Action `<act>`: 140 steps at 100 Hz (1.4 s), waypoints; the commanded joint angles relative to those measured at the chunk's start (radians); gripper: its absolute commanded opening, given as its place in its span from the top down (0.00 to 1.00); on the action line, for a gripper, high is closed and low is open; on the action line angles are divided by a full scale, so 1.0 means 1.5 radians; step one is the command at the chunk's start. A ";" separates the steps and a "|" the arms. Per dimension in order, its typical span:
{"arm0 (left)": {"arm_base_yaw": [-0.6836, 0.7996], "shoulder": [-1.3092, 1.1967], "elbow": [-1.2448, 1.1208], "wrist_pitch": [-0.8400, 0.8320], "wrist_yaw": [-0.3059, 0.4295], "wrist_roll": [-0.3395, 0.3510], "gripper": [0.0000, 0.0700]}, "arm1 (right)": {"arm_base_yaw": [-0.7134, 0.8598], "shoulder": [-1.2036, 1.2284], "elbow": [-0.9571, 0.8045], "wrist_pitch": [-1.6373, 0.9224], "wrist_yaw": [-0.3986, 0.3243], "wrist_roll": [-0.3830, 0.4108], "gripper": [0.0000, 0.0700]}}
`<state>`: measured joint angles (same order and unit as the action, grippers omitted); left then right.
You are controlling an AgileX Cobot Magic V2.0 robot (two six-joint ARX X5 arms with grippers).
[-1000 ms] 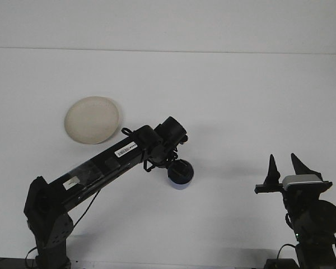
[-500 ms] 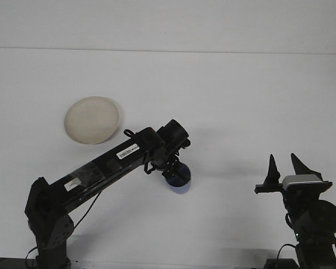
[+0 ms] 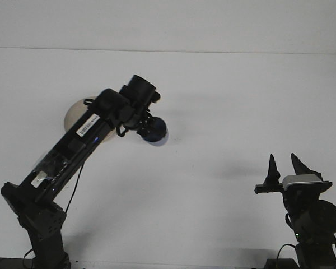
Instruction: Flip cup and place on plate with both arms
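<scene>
The left gripper (image 3: 151,126) is clamped on the blue cup (image 3: 154,131), holding it in the air above the white table (image 3: 229,101), just right of the cream plate (image 3: 73,115), which the left arm partly hides. The right gripper (image 3: 284,166) rests near the table's right front corner, well apart, its fingers spread.

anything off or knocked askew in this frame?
Nothing stands out. The left gripper holds the blue cup in the air beside the plate, which lies flat on the table, partly hidden by the arm. The right gripper points up, open and empty. No spill or damage shows.
</scene>
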<state>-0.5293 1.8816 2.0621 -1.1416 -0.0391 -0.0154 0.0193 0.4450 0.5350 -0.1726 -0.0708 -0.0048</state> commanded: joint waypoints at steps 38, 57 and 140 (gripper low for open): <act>0.271 0.011 0.021 0.028 -0.007 0.005 0.99 | 0.001 0.001 0.005 0.010 0.001 -0.010 0.46; 0.330 0.043 0.021 0.030 -0.007 0.004 0.99 | 0.001 0.001 0.005 0.010 0.001 -0.010 0.46; 0.357 0.162 0.021 0.046 -0.004 -0.003 0.47 | 0.001 0.001 0.005 0.010 0.014 -0.013 0.46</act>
<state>0.0029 2.1033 2.0708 -1.0702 -0.0463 -0.0166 0.0193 0.4450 0.5350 -0.1726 -0.0517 -0.0120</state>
